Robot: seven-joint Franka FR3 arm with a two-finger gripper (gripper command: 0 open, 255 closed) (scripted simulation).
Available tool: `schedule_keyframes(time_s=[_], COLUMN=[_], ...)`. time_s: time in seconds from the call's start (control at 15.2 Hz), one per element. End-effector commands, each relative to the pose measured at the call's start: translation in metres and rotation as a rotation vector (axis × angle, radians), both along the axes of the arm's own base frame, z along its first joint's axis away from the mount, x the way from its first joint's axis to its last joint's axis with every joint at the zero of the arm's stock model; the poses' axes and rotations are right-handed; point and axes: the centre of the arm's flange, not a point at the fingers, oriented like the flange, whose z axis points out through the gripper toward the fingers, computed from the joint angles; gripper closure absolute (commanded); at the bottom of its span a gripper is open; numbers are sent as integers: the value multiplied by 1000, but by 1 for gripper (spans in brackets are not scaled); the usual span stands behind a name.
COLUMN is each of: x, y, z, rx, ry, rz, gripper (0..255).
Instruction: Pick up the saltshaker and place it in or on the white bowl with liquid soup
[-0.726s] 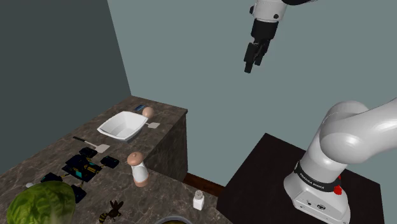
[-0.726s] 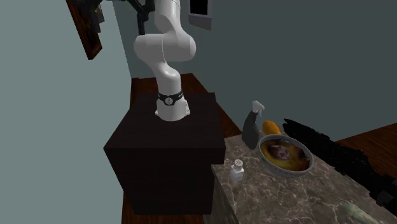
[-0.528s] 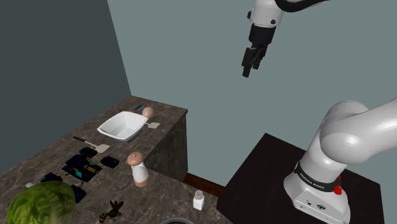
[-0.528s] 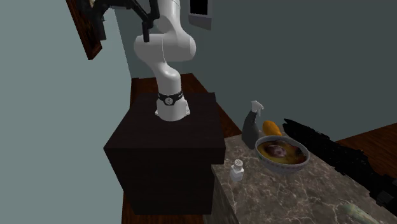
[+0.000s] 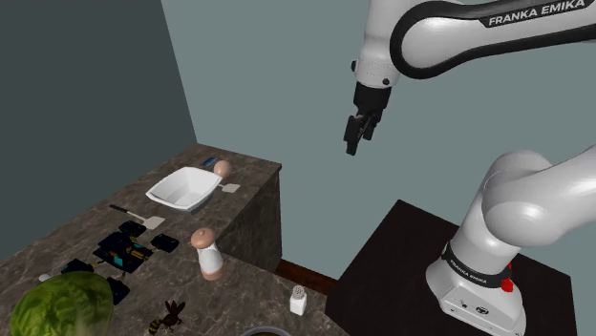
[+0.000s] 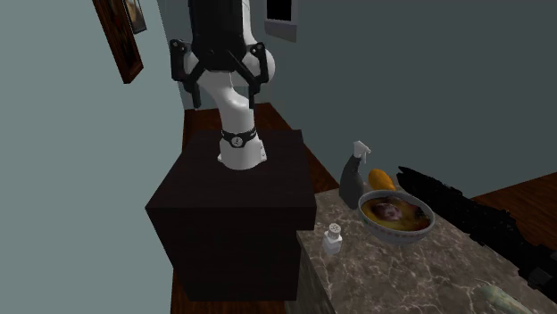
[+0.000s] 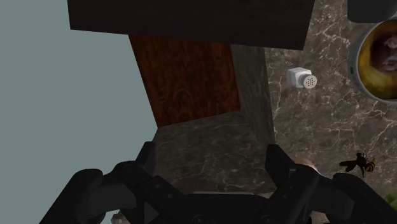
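Observation:
The saltshaker [image 5: 299, 302] is a small white block with a dotted top. It stands near the corner of the marble counter [image 6: 419, 276] closest to the stand, and shows as saltshaker [image 6: 333, 238] and saltshaker [image 7: 301, 79]. The bowl [image 6: 397, 214] holds yellow soup with dark lumps and sits a short way beyond the shaker; the bowl's rim [image 7: 354, 61] also shows. My gripper [image 5: 353, 134] hangs high in the air, well above and off to the side of the counter. It is open, gripper [image 7: 211, 162] with its fingers wide apart and nothing between them, also seen as gripper [image 6: 219, 82].
A pink-topped grinder [image 5: 207, 254], a white rectangular dish [image 5: 183, 189], a lettuce [image 5: 62, 305], dark flat items and a bee figure [image 7: 357, 163] lie on the counter. A spray bottle [image 6: 353, 174] and an orange object [image 6: 381, 177] stand behind the bowl. The dark stand [image 6: 232, 205] adjoins the counter.
The arm has swung down and towards the shoulder view's left, bringing the open gripper lower. The saltshaker has stayed put; the bowl shifted slightly early on.

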Motion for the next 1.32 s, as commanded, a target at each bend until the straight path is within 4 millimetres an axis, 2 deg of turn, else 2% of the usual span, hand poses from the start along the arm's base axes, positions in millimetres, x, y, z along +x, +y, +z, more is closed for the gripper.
schedule_keyframes(time_s=[0.0,1.25], x=[2,2], y=[13,164], z=[-20,-216], rx=[4,32], ry=[5,60], rz=[0,6], gripper=[0,0])
